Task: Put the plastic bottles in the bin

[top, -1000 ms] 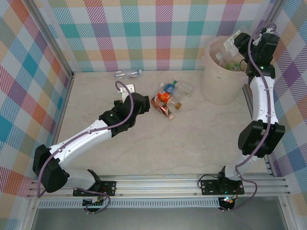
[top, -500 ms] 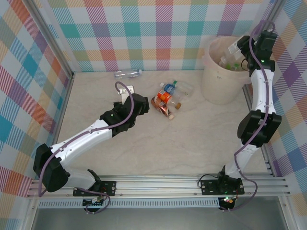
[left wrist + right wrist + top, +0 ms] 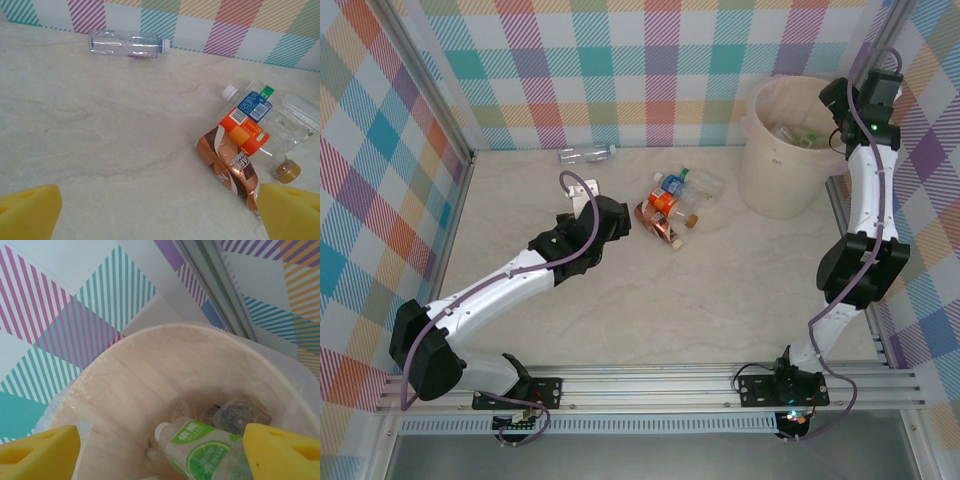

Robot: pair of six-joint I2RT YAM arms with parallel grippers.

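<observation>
Yellow-padded right gripper (image 3: 160,454) gapes empty above bin (image 3: 150,370); should lift straight, clear of bag liner (image 3: 62,407). Left gripper (image 3: 160,212), wide open, empty, faces plastic bottles (image 3: 240,145)

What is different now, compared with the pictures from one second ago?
The right gripper opened over the bin and let go of the clear bottle it held, shifting slightly to the right. The left gripper, open, the pile of bottles and the lone bottle by the far wall stayed put.
</observation>
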